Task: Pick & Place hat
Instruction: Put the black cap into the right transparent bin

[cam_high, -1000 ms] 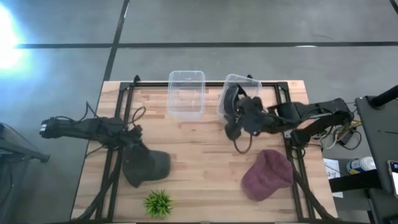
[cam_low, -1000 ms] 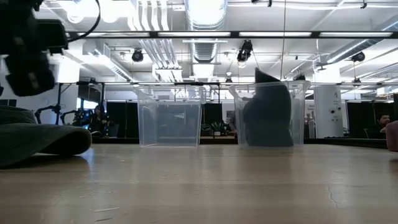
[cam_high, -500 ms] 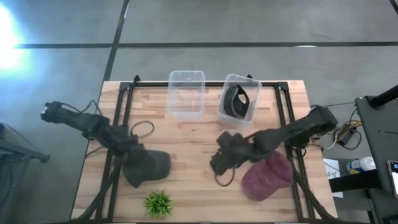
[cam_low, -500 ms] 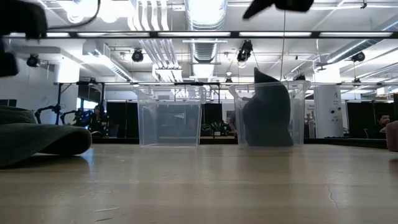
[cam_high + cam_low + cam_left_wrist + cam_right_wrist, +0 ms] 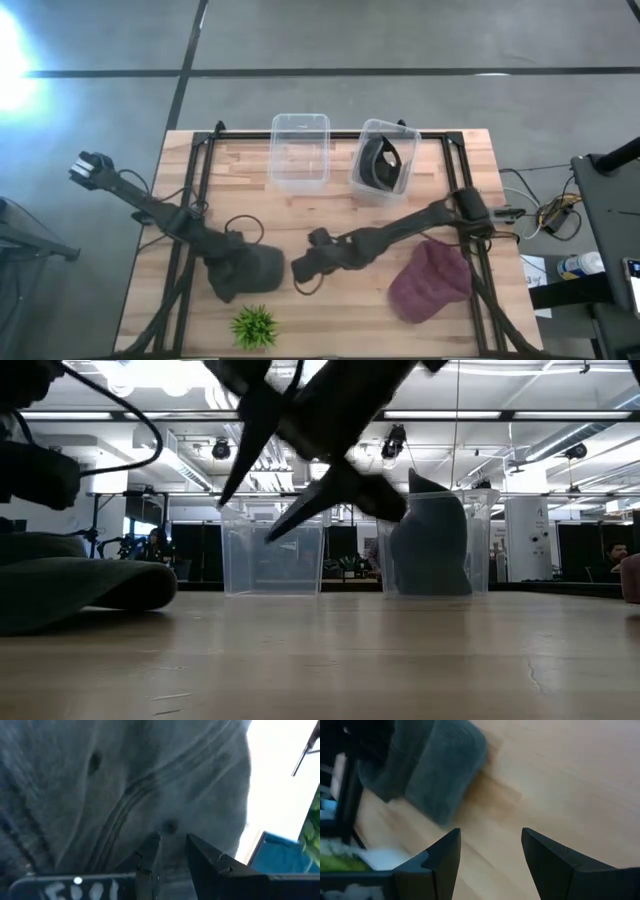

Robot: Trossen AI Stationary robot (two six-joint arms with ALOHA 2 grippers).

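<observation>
A grey hat point(image 5: 255, 270) lies flat on the table at the near left and fills the left wrist view point(image 5: 125, 780). My left gripper point(image 5: 228, 265) is down on its crown, fingers nearly together. My right gripper point(image 5: 300, 268) hangs open and empty just right of the hat's brim, off the table in the low view point(image 5: 248, 518). Its wrist view shows the grey hat point(image 5: 435, 770) ahead of its spread fingers. A maroon hat point(image 5: 430, 280) rests on the table at the near right. A dark hat point(image 5: 383, 162) stands inside the right clear bin point(image 5: 405, 135). My left gripper comes at the grey hat from above. Its fingers point(image 5: 150, 847) close on the crown cloth beside the top button point(image 5: 170, 826), with only a narrow gap between them. How many layers they hold, I cannot tell. The hat lies on the table.
An empty clear bin point(image 5: 300, 150) stands left of the filled one at the far edge. A small green plant point(image 5: 254, 325) sits at the near edge, just below the grey hat. Bare wood lies between the two hats.
My right arm has swung from the right bin at the far edge across the table toward the near left, ending open beside the grey hat. The dark hat has stayed in the bin. My left gripper has moved down and toward the near edge, and the grey hat has slid a little with it.
</observation>
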